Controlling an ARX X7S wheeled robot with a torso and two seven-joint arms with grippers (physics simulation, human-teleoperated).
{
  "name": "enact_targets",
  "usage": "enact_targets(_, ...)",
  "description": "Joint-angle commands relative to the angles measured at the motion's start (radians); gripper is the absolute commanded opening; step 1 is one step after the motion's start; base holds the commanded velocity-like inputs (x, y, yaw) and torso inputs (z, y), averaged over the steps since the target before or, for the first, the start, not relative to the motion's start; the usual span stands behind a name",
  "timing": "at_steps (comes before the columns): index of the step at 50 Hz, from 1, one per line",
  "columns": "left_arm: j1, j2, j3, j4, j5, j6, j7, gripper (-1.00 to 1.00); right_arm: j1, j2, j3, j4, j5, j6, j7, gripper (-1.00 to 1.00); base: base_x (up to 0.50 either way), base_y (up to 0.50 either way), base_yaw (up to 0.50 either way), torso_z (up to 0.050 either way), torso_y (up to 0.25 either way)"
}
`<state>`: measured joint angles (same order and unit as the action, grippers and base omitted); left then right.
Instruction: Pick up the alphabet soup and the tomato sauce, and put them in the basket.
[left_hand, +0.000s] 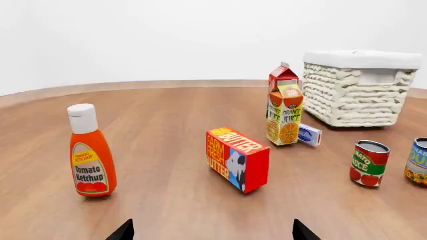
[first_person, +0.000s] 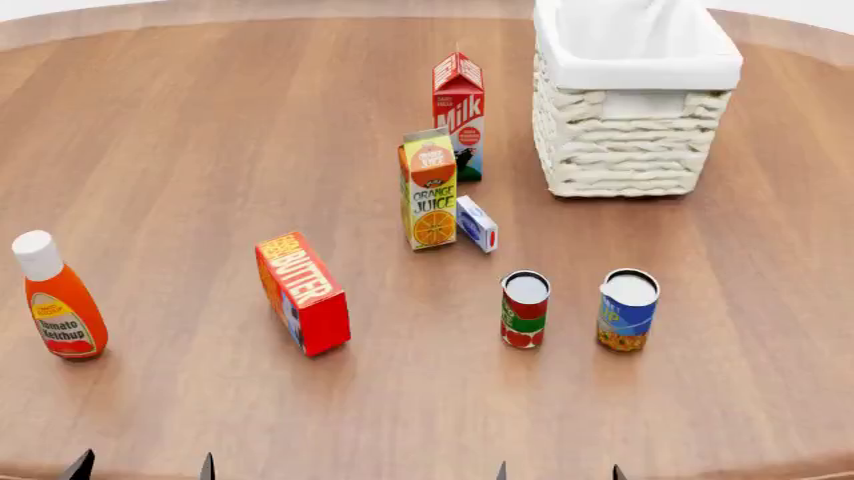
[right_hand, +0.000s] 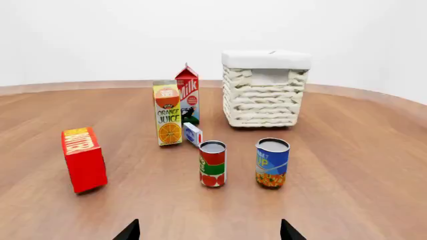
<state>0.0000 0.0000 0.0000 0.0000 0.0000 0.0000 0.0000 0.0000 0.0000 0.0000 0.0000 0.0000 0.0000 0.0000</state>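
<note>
Two cans stand upright side by side, lower right of centre in the head view: tomato sauce (first_person: 525, 309) and, to its right, soup (first_person: 627, 309), apart from each other. Nothing is picked up yet. Both grippers, left (first_person: 140, 467) and right (first_person: 557, 472), sit at the bottom edge, tips spread and empty. Next, I'd guess, the right gripper reaches forward over a can. The worktop (first_person: 200, 150) is bare between the cans and the basket (first_person: 634, 150) at upper right; juice (first_person: 429, 190) stands off to the left.
</note>
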Motion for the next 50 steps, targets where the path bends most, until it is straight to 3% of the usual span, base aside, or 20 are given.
enact_targets(1, 0.0, -0.01, 0.011, 0.0, -0.01, 0.0, -0.011, 1.0, 0.0, 0.009, -0.013, 0.0, 0.009, 0.0, 0.013, 1.0, 0.0, 0.0, 0.0, 0.0, 0.0)
enact_targets(11, 0.013, -0.043, 0.041, 0.011, -0.019, 0.0, -0.064, 1.0, 0.009, 0.038, -0.057, 0.079, 0.008, -0.044, 0.073, 1.0, 0.0, 0.0, 0.0, 0.0, 0.0)
enact_targets(17, 0.004, -0.07, 0.043, 0.081, -0.023, -0.044, -0.079, 1.0, 0.035, 0.056, -0.083, -0.017, -0.024, 0.014, 0.105, 1.0, 0.0, 0.0, 0.0, 0.0, 0.0)
enact_targets(21, -0.023, -0.105, 0.047, 0.192, 0.012, -0.103, -0.089, 1.0, 0.096, 0.062, -0.092, -0.118, -0.038, 0.079, 0.121, 1.0, 0.0, 0.0, 0.0, 0.0, 0.0)
enact_targets(22, -0.054, -0.121, 0.046, 0.299, 0.046, -0.187, -0.097, 1.0, 0.146, 0.055, -0.092, -0.175, -0.043, 0.114, 0.13, 1.0, 0.0, 0.0, 0.0, 0.0, 0.0)
enact_targets(26, -0.1, -0.149, 0.037, 0.468, 0.064, -0.298, -0.09, 1.0, 0.207, 0.058, -0.096, -0.295, -0.053, 0.185, 0.149, 1.0, 0.0, 0.0, 0.0, 0.0, 0.0)
enact_targets(36, -0.164, -0.195, 0.043, 0.754, 0.126, -0.452, -0.073, 1.0, 0.28, 0.09, -0.045, -0.571, -0.018, 0.38, 0.154, 1.0, 0.0, 0.0, 0.0, 0.0, 0.0)
enact_targets(47, -0.137, -0.219, 0.017, 0.795, 0.104, -0.404, -0.073, 1.0, 0.248, 0.111, -0.084, -0.559, -0.048, 0.295, 0.188, 1.0, 0.0, 0.0, 0.0, 0.042, 0.026)
enact_targets(49, -0.14, -0.221, 0.016, 0.8, 0.101, -0.409, -0.071, 1.0, 0.276, 0.113, -0.082, -0.605, -0.05, 0.37, 0.188, 1.0, 0.0, 0.0, 0.0, 0.05, 0.039)
enact_targets(50, -0.141, -0.222, 0.014, 0.805, 0.098, -0.411, -0.07, 1.0, 0.251, 0.116, -0.084, -0.562, -0.055, 0.298, 0.199, 1.0, 0.0, 0.0, 0.0, 0.05, 0.037)
